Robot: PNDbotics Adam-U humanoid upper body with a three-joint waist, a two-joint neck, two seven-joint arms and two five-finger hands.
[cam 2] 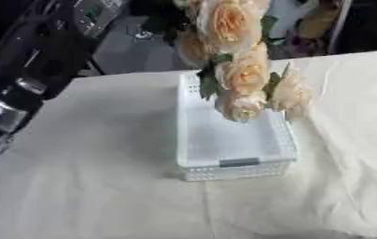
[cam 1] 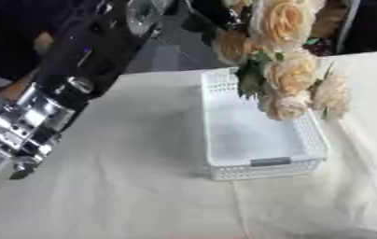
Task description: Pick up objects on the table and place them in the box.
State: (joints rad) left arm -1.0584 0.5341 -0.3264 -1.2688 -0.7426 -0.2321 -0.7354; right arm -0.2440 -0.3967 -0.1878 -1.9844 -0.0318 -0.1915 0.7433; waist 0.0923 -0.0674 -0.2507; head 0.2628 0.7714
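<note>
Peach fabric-like roses (cam 1: pixel 289 70) hang over the white lattice-walled box (cam 1: pixel 261 165); robot hand grip apparently hidden.

surface (cam 1: pixel 126 186): covered by a cream cloth (cam 2: pixel 102 196), creased toward the right side, a seam running from the box to the near edge | on it: white perforated box (cam 1: pixel 261 170), long side running away from the camera, a grey tab on its near rim | box placement: middle of the surface
</note>
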